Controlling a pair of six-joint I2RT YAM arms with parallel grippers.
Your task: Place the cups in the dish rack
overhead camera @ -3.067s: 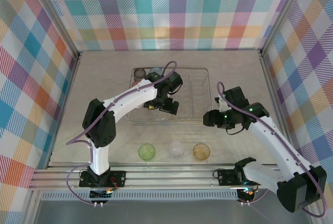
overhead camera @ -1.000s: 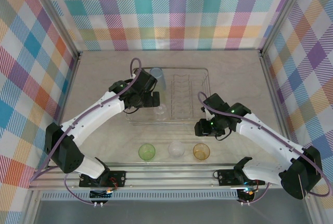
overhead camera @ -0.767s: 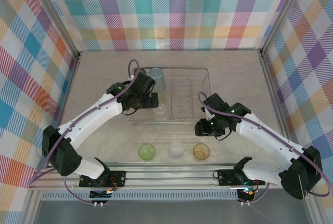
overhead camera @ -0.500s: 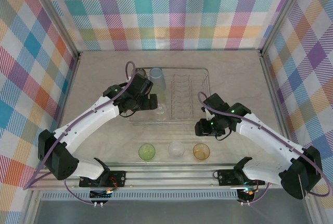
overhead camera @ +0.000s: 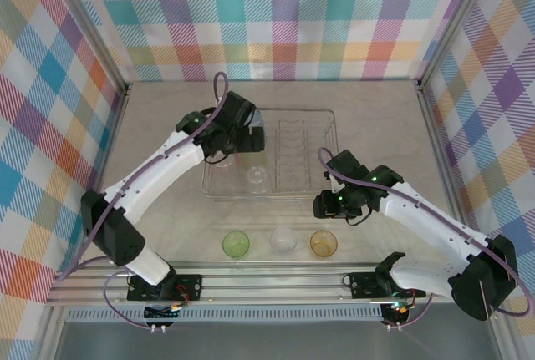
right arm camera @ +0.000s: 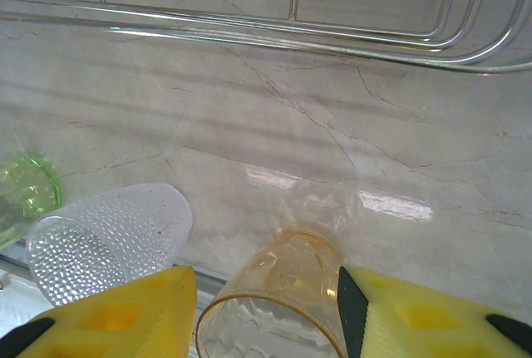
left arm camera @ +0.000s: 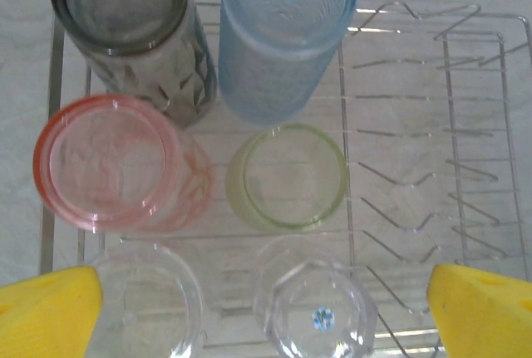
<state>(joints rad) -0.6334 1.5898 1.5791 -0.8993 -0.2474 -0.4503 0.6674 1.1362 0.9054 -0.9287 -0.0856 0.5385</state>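
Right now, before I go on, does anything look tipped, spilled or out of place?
Nothing stands out. The dish rack sits square on the table, its cups in neat rows. The green cup, clear cup and orange cup stand upright in a line near the front edge. No spill or damage shows.

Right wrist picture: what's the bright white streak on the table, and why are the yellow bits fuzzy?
Right wrist view: the streak is a light's glare on the glossy table; the yellow bits are the right fingers, too near the lens to be sharp. Left wrist view: the left fingers blur too; the blue cup is sharper.
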